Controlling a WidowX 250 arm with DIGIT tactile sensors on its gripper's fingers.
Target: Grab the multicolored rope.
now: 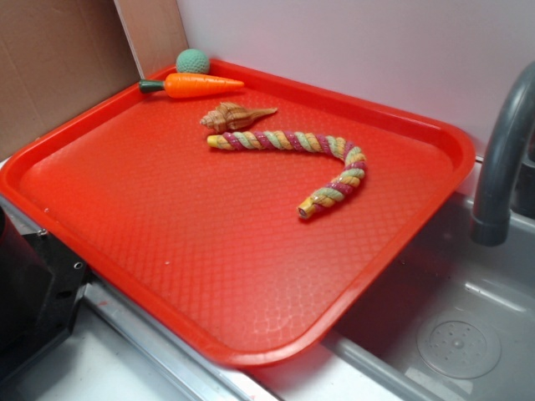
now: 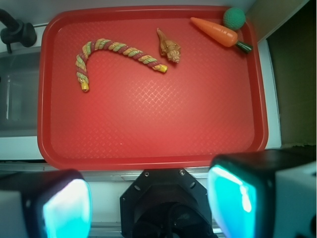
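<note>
I saw the multicolored rope (image 1: 311,156) (image 2: 115,53) lying bent like a hook on the red tray (image 1: 192,251) (image 2: 148,129), in the upper middle of the exterior picture. The tan shell (image 1: 234,116) (image 2: 169,46) sat just beside one end of it. The orange carrot (image 1: 196,84) (image 2: 218,31) and a green ball (image 1: 193,60) (image 2: 234,18) were in the tray's far corner. My claw (image 2: 148,198) was spread wide at the bottom of the wrist picture, well apart from the rope, holding nothing. A gray faucet (image 1: 501,159) stood at the right edge.

exterior oblique from tray (image 1: 251,251) corner; wrist high, straight down; both share tray.
</note>
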